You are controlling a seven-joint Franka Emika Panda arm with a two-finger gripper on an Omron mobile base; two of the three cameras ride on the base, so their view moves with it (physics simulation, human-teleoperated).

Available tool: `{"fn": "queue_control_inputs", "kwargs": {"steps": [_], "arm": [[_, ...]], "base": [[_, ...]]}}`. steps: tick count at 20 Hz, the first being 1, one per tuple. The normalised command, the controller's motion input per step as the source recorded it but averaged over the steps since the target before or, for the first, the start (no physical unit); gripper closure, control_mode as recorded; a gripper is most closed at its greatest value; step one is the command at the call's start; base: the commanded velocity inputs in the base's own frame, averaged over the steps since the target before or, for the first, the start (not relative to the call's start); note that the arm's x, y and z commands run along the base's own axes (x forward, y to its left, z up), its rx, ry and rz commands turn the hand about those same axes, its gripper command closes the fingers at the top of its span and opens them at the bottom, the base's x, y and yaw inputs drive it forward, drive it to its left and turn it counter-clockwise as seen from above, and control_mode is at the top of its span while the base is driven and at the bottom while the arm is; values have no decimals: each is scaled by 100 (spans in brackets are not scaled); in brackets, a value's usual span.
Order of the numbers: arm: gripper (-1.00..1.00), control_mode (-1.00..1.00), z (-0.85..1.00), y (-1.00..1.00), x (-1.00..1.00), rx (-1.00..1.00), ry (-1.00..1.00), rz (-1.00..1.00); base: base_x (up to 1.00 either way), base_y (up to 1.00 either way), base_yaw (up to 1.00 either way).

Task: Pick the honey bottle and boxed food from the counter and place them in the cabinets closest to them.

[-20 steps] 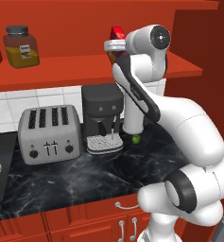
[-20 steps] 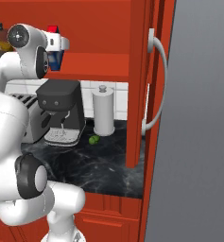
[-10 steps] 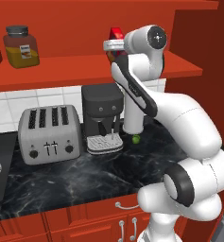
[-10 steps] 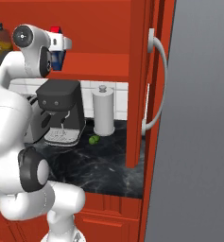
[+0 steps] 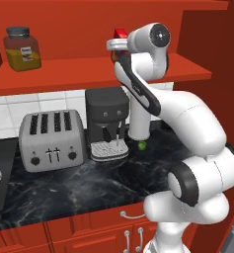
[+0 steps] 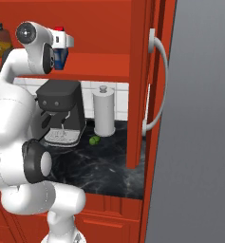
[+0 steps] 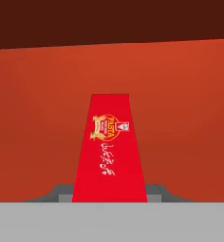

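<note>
Black marble-look counter [image 5: 64, 190] with thin white veins lies nearest, carrying a silver four-slot toaster [image 5: 50, 139], a black coffee machine [image 5: 107, 122], a small green lime [image 5: 142, 145] and a white paper-towel roll [image 6: 104, 111]. Above it, the white arm's gripper [image 6: 61, 43] is clenched on the red and blue boxed food [image 6: 60, 56], holding it over the plain red shelf of the open cabinets [image 5: 187, 69]. Far left on that shelf stands an orange-brown honey bottle [image 5: 22, 49] with a grey lid.
</note>
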Motion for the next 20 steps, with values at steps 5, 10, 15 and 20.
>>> {"fn": "queue_control_inputs", "kwargs": {"steps": [5, 10, 15, 20], "arm": [[100, -100, -9, 0, 5, 0, 0, 0], [-100, -100, 0, 0, 0, 0, 0, 0], [-100, -100, 6, 0, -4, 0, -1, 0], [-100, -100, 16, 0, -20, 1, -1, 0]], "base": [[0, 0, 0], [0, 0, 0], [0, 0, 0], [0, 0, 0]]}}
